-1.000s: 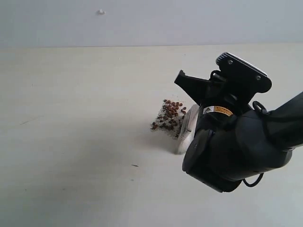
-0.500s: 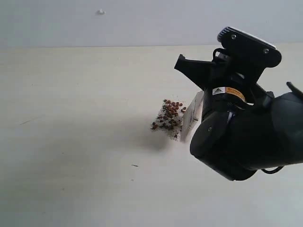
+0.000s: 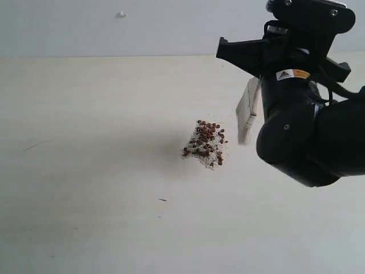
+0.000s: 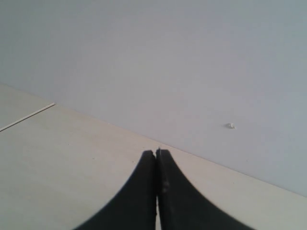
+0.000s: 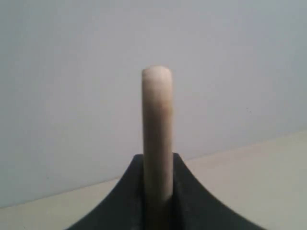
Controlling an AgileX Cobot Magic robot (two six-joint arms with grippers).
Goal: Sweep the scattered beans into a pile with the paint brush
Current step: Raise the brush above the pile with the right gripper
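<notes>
The beans lie as one small pile [image 3: 206,144] of reddish-brown beans and pale grit in the middle of the pale table [image 3: 85,171]. The paint brush [image 3: 247,111] hangs in the air to the right of the pile, apart from it, bristles pointing down. My right gripper [image 5: 157,160] is shut on the brush's cream handle [image 5: 157,129], which sticks out between the black fingers. The right arm's dark body hides most of the brush in the exterior view. My left gripper [image 4: 156,152] is shut with nothing in it and does not show in the exterior view.
A pale grey wall [image 3: 171,25] rises behind the table, with a small white knob [image 3: 121,14] on it. A tiny dark speck [image 3: 162,200] lies in front of the pile.
The right arm has lifted up and to the right, raising the brush off the table and away from the pile. The pile stays where it was.
</notes>
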